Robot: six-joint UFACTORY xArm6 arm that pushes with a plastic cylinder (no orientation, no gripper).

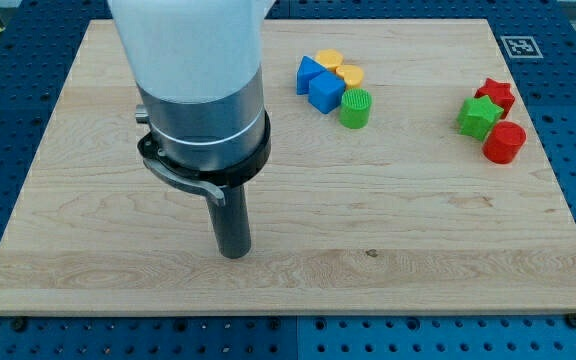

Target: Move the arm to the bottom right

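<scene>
Progress looks slight: my tip (234,254), a bare rod touching no block, stands left of centre on the wooden board (438,230), well apart from both block clusters, with the whole run to the view's bottom right corner left.

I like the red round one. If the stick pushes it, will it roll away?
Probably not. The red cylinder seems to stand on its flat end, so it should slide. It looks small and light, so it would likely move easily. It touches the green star, which might get nudged too. My tip is far off to the view's left.
</scene>
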